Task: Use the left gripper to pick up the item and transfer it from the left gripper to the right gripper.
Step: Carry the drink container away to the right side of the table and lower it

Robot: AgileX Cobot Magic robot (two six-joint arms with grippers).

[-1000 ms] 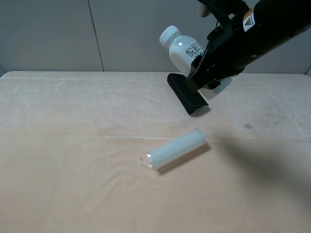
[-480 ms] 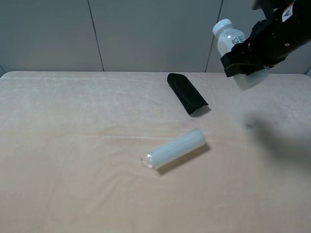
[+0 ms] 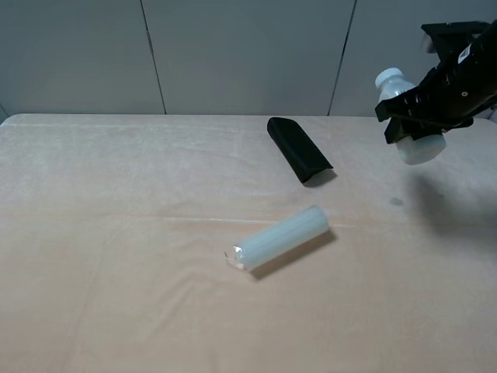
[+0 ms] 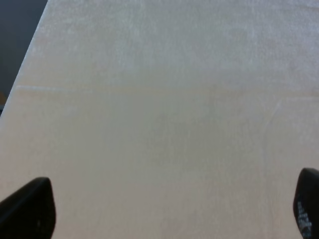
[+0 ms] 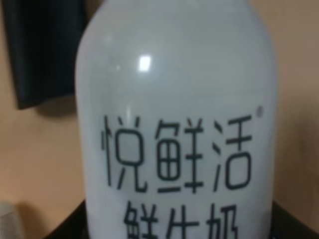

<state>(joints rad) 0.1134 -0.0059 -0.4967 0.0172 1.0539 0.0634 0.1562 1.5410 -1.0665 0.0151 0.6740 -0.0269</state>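
The item, a small white bottle (image 3: 413,115) with a white cap, hangs tilted in the air at the far right of the exterior view, cap toward the upper left. My right gripper (image 3: 419,118) is shut around its middle. In the right wrist view the bottle (image 5: 174,114) fills the frame, its dark printed characters facing the camera. My left gripper (image 4: 167,209) is open and empty over bare tablecloth; only its two black fingertips (image 4: 27,211) show. The left arm is out of the exterior view.
A translucent pale cylinder (image 3: 279,237) lies on its side mid-table. A black flat case (image 3: 299,148) lies behind it toward the back wall, and also shows behind the bottle in the right wrist view (image 5: 40,55). Beige cloth (image 3: 116,233) covers the table.
My right gripper has carried the bottle from above the black case to the far right and slightly lower. The cylinder and case have not moved.
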